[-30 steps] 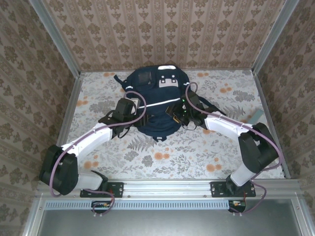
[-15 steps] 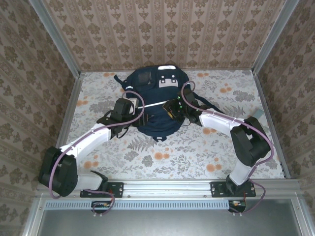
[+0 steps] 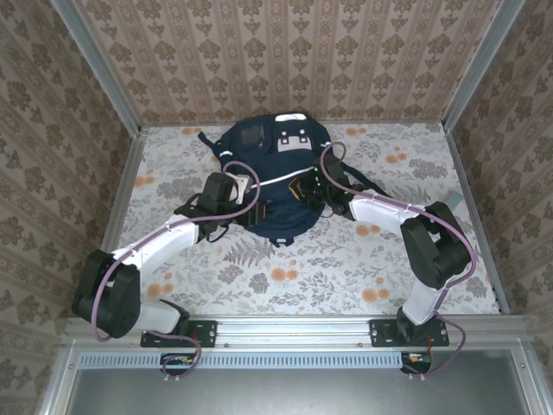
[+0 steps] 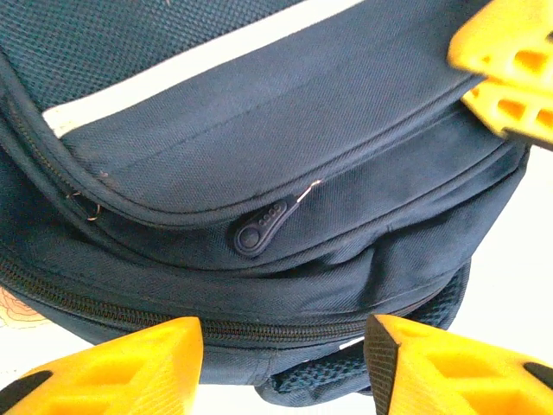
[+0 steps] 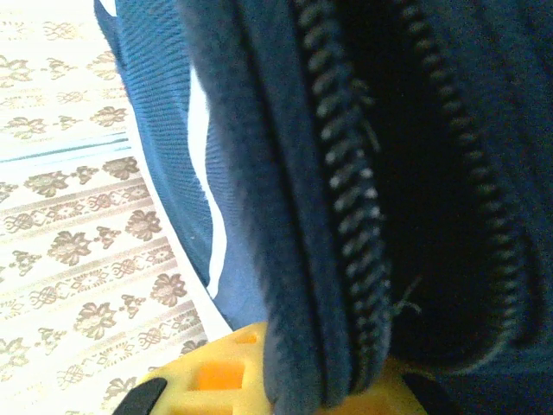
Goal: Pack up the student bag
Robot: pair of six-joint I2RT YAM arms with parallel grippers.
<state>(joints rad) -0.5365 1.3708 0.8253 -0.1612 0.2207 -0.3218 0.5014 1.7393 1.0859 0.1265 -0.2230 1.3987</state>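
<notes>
On the large navy blue fabric backpack [image 3: 272, 186] at the table's [image 3: 389, 259] far edge, the right gripper [image 3: 304, 192], clamped on the zipper lip [image 5: 346, 216], should hold taut while the half-spread, empty left gripper [image 3: 248, 201] takes the black zipper pull [image 4: 259, 229] squarely.

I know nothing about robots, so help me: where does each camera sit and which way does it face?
Top external: fixed above and behind, looking down at the table and student bag; left arm and right arm show.
Left wrist: on the left arm, facing the bag's zipper pull; left gripper open, yellow fingers at bottom.
Right wrist: on the right arm, tight against the bag's zipper edge; right gripper shut on it.
Shared: left wrist and top views both show the right gripper on the bag.
</notes>
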